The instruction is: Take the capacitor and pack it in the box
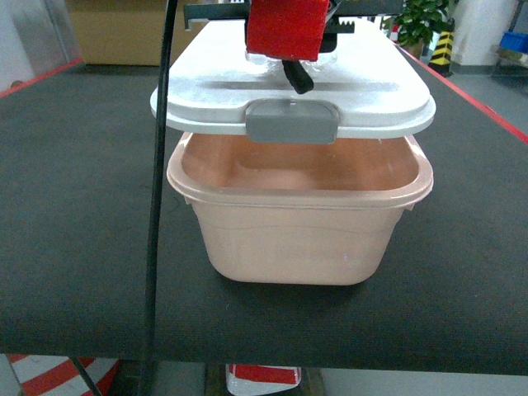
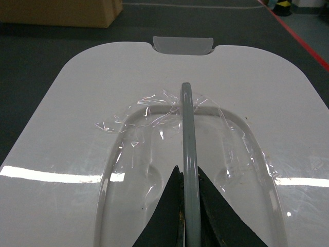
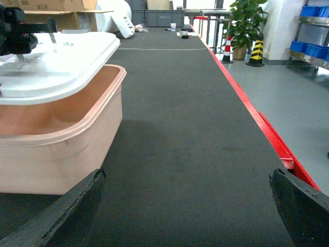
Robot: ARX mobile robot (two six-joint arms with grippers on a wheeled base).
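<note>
The pink box (image 1: pixel 289 239) sits at the middle of a dark-matted bench (image 1: pixel 74 206) edged in red. The left tool (image 2: pixel 187 193) is clamped on the grey handle (image 2: pixel 186 134) of the white lid (image 1: pixel 363 91), held above the box. The right tool (image 3: pixel 187 206) is spread wide, holding nothing. At 1 o'clock stands a potted plant (image 3: pixel 247 20); at 11 o'clock, a cardboard carton (image 1: pixel 124 29).

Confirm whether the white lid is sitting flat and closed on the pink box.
No: in the head view the lid is held above the box by the left tool, with a clear gap showing the interior.
</note>
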